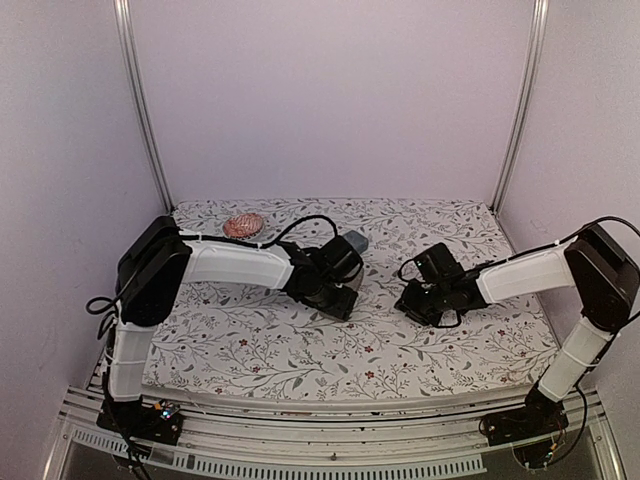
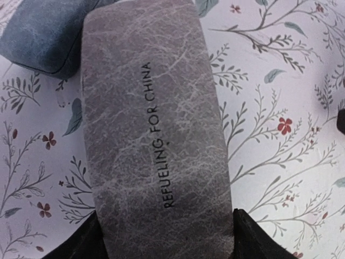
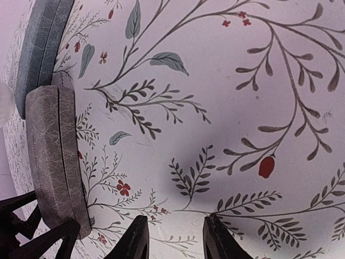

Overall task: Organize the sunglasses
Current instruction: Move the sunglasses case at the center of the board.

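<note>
No sunglasses show in any view. A closed tan-grey case (image 2: pixel 151 135) printed "REFUELING FOR CHINA" lies on the floral tablecloth, and my left gripper (image 2: pixel 164 237) holds its near end, one finger against each long side. The right wrist view shows this case (image 3: pixel 54 156) too, with the left fingers (image 3: pixel 27 229) at its end. A closed blue-grey case (image 2: pixel 43 32) lies just beyond it, touching or nearly so, and shows past the left gripper (image 1: pixel 338 298) in the top view (image 1: pixel 356 241). My right gripper (image 3: pixel 175 237) is open and empty, low over bare cloth to the right (image 1: pixel 418 300).
A crumpled pinkish-red object (image 1: pixel 243 225) lies at the back left of the table. White walls and metal posts close in the back and sides. The floral tablecloth (image 1: pixel 300 350) covers the whole table.
</note>
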Robot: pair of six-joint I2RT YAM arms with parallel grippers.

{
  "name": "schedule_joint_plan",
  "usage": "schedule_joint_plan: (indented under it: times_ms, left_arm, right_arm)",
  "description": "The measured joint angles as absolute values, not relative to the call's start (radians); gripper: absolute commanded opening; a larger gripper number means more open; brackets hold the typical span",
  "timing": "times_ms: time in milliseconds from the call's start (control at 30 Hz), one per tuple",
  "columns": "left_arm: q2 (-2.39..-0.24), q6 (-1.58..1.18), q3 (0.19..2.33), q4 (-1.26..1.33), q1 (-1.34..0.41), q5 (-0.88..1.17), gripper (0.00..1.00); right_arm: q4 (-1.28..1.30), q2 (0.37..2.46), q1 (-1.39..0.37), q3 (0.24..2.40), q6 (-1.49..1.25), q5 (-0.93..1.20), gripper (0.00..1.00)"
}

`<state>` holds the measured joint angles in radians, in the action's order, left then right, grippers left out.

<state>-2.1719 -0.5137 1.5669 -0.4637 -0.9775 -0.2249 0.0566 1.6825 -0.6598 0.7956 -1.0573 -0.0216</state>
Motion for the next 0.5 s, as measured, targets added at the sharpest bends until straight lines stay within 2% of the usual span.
schedule_joint_plan:
  times_ms: [67,267,500]
  left_arm:
    - [-2.178,-0.504,1.578,-0.469,-0.978,-0.23,0.56]
    - [-2.195,-0.438,1.605,-0.474,-0.979,-0.235,0.56]
    - [-2.244,-0.231,1.681,-0.434,-0.972,-0.217,0.56]
  right_arm:
    - [0.059,1.668,-0.659,0.788,-1.059,-0.025,0.35]
    - [0.06,1.625,-0.654,0.763,-1.063,-0.034,0.35]
    - [0.068,1.531,-0.653,0.72,-1.066,-0.066,0.35]
